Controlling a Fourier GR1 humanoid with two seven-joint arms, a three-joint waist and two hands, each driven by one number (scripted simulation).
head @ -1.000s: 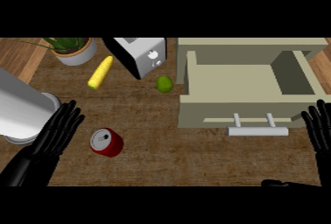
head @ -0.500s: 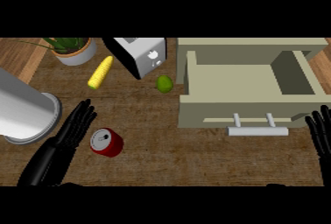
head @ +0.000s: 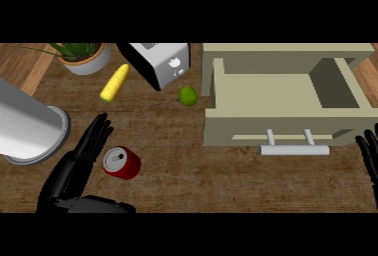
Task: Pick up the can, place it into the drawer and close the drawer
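red can (head: 122, 162) standing upright on the wooden counter (head: 221, 185), silver end turned up toward the view, well left of the drawer (head: 284, 102) and apart from it; left hand (head: 77, 162) just beside the can on its left, fingers straight and held close together, pointing up the view, closed round nothing; no telling whether the fingers' edge actually touches the can; right hand (head: 368, 155) only partly visible at the view's right edge, fingers straight and upright, resting beside the drawer's front; drawer pulled open, pale inside, grey handle (head: 294, 147) on its front face; green lime (head: 188, 95) just left of the drawer's wall; yellow corn cob (head: 114, 82) tilted farther left; toaster (head: 159, 62) behind the lime; potted plant (head: 81, 55) in the top left corner; large silver pot (head: 26, 130) on its side at the left edge, near the left hand's fingertips.
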